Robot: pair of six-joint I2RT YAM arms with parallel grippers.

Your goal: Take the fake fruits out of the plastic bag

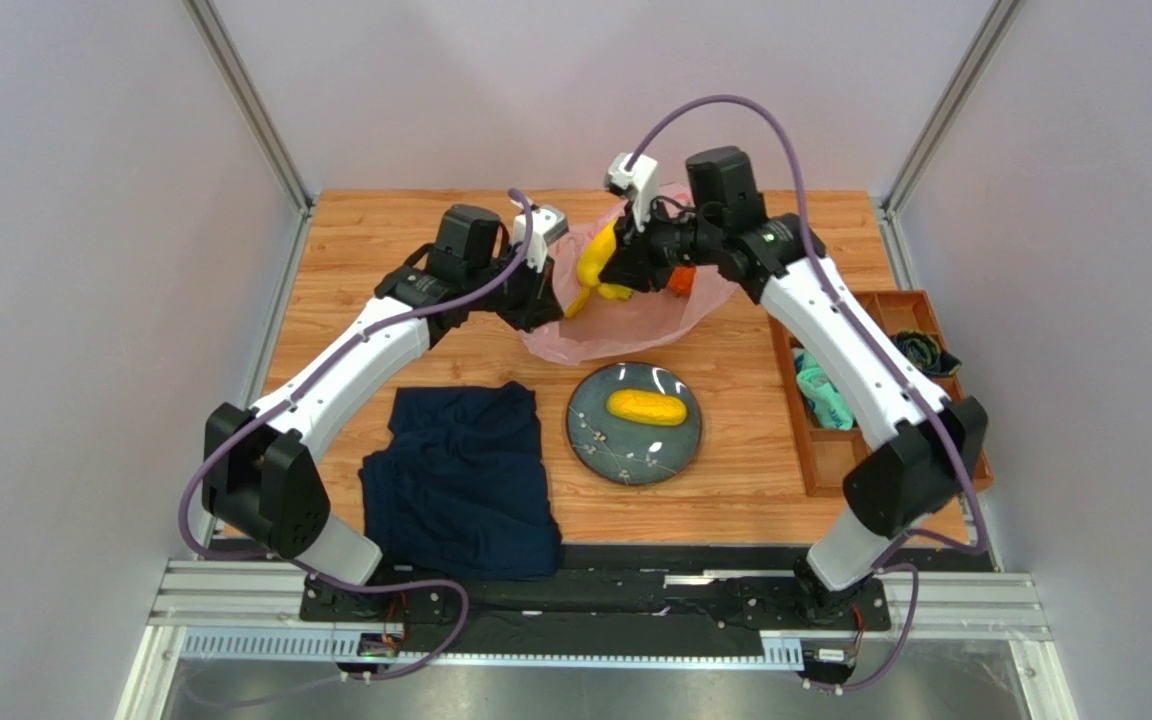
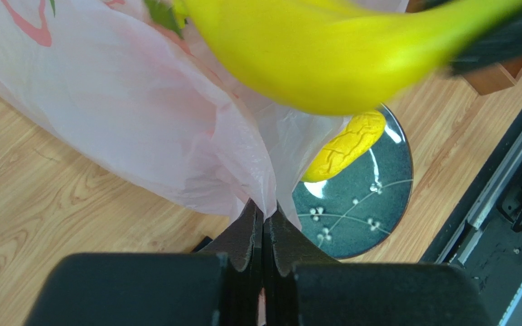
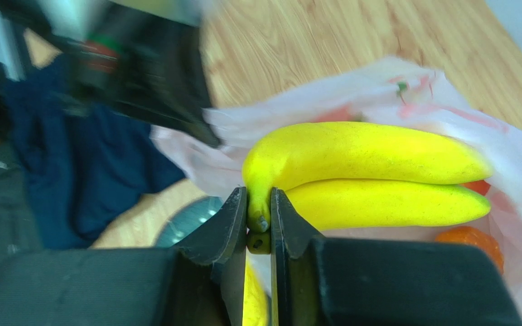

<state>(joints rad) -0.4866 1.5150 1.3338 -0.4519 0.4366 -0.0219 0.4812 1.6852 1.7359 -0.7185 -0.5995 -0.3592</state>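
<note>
Far left there's a navy cloth (image 1: 462, 473), which isn't part of the job. Next over, the left gripper (image 2: 264, 212) is squeezed fully closed on a pinch of the pink plastic bag (image 2: 127, 115) at its edge, holding that side up off the wood. Just in front of the bag sits the dark plate (image 1: 612, 450) with the long yellow piece (image 1: 645, 407) lying on it, so one fruit's out already.

Then there's the banana bunch (image 3: 366, 156). The right gripper (image 3: 258, 204) has its jaws nearly closed on the stem end, and the bunch hangs above the bag mouth. An orange fruit (image 3: 471, 239) is down in the bag, and something red too. Far right is a wooden tray (image 1: 823, 458) of odds and ends.

I'd call this mid-extraction, on fruit number two. The next move looks like carrying the bananas over to the plate, setting them down without knocking the yellow piece, then letting go, with the left pinch holding the bag open.
</note>
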